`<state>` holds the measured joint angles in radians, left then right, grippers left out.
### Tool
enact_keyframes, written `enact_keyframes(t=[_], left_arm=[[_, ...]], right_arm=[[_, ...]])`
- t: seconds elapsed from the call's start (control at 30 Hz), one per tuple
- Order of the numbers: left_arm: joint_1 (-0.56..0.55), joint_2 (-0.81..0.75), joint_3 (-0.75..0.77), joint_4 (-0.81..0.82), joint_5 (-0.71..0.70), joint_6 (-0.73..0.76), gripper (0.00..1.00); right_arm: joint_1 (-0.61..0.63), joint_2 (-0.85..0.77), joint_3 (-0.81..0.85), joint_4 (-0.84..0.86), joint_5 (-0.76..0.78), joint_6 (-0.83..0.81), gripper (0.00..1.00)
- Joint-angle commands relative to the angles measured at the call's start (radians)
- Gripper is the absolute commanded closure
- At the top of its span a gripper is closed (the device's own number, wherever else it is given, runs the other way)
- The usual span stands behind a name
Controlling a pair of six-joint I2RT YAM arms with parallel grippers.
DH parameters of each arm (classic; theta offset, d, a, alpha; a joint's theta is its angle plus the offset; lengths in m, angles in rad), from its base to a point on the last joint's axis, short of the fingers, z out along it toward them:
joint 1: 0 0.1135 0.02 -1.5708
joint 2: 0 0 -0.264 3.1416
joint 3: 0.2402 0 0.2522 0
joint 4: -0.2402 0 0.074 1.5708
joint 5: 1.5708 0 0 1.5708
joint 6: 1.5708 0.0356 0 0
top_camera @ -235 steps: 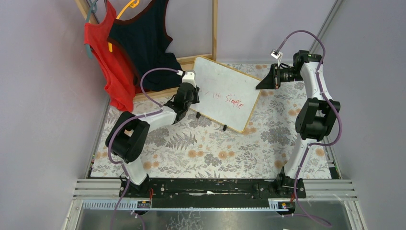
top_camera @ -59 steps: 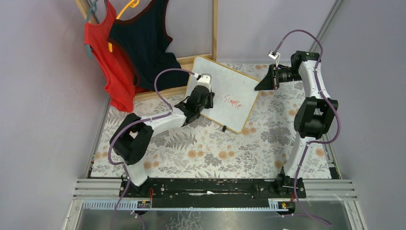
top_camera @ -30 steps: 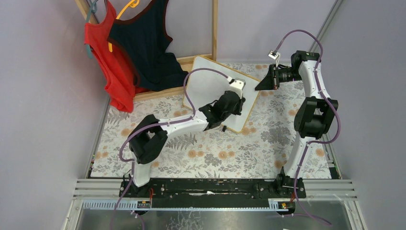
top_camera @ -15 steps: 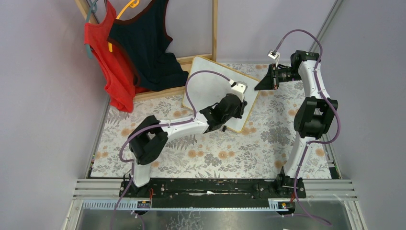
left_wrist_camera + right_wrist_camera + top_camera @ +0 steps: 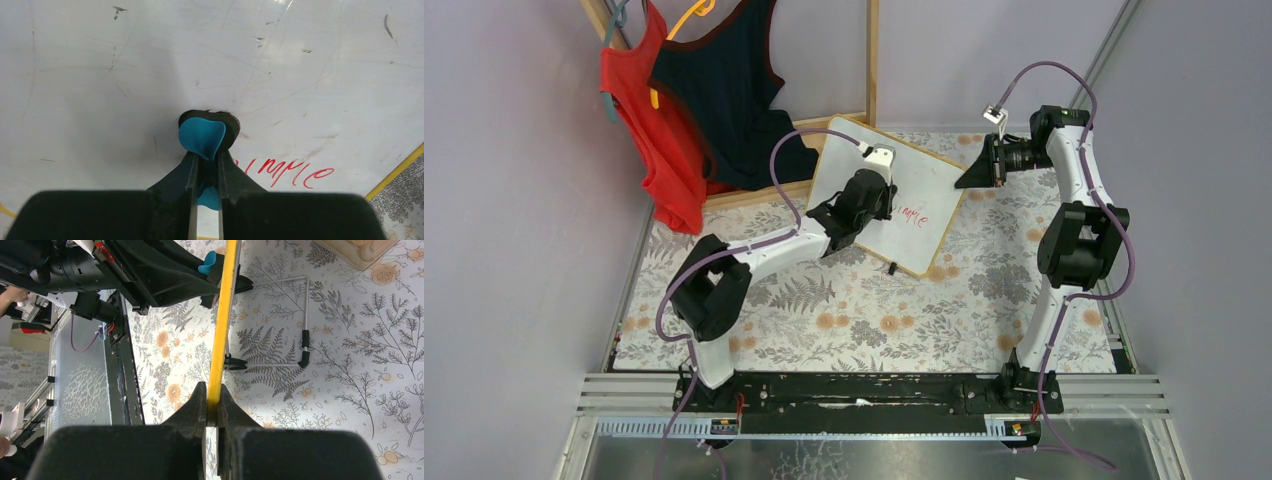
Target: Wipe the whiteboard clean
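Note:
The whiteboard (image 5: 924, 185) stands tilted on the floral table, with a light wooden frame and red writing (image 5: 914, 212) near its lower edge. My left gripper (image 5: 884, 203) is shut on a blue eraser (image 5: 201, 137) and presses it on the board face (image 5: 150, 65), just left of the red letters (image 5: 292, 170). My right gripper (image 5: 965, 178) is shut on the board's right edge, which shows as a yellow strip (image 5: 223, 315) between its jaws (image 5: 211, 407). The eraser also shows in the right wrist view (image 5: 209, 262).
A wooden clothes rack (image 5: 872, 60) stands behind the board with a red top (image 5: 639, 130) and a dark top (image 5: 724, 90) hanging on it. The board's wire stand (image 5: 300, 340) rests on the floral cloth (image 5: 874, 310). Walls close in on both sides.
My left gripper swept right across the board with the eraser, then back up-left. The marks left of the word are gone. The right arm held still.

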<state>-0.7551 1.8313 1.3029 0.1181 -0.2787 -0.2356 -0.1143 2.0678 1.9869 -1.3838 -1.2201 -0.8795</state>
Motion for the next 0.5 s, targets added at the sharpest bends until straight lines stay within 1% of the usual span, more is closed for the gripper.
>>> enact_keyframes(t=[0.0, 0.17, 0.47], left_arm=[[0.027, 0.0, 0.0, -0.01, -0.042, 0.037, 1.0], [0.002, 0.024, 0.011, -0.01, 0.009, -0.009, 1.0], [-0.129, 0.09, 0.068, -0.008, 0.017, -0.051, 1.0]], right_arm=[[0.042, 0.005, -0.004, -0.079, 0.044, -0.048, 1.0], [0.042, 0.004, -0.003, -0.078, 0.045, -0.046, 1.0], [0.042, 0.007, -0.004, -0.078, 0.044, -0.047, 1.0]])
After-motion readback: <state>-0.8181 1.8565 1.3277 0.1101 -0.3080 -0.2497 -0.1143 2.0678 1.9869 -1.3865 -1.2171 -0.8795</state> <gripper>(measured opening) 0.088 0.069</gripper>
